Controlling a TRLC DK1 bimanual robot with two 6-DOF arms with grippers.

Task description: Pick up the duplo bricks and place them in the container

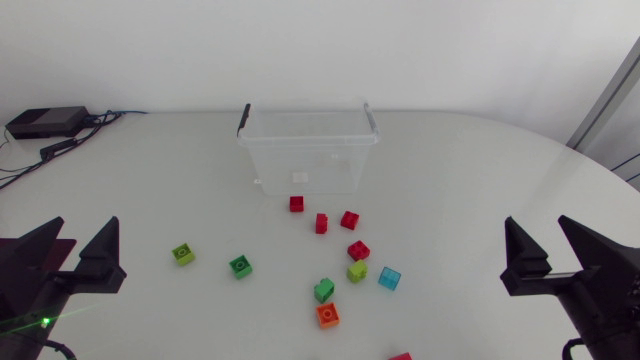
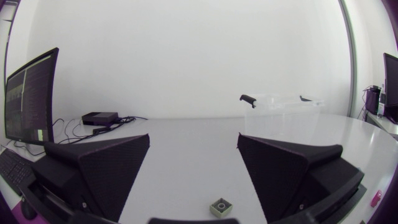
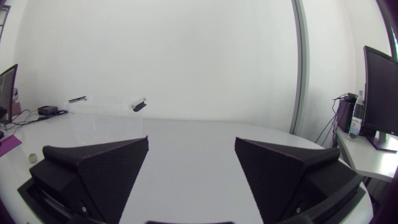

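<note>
Below the clear plastic container [image 1: 308, 160] at upper centre, the coloured duplo bricks [image 1: 349, 220] sit scattered, none binned; your left gripper [image 1: 85, 237] and right gripper [image 1: 538, 236] idle at the bottom corners, fingers apart, so first move: left down onto the lime-green brick [image 1: 183, 253].

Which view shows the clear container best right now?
The head view: the whole container is seen from above, both handles visible. The left wrist view shows it side-on beyond the left gripper; the right wrist view only faintly, far off.

Lab or office: plain white table [image 1: 480, 180], black electronics box [image 1: 45, 122], trailing cables [image 1: 110, 116].
</note>
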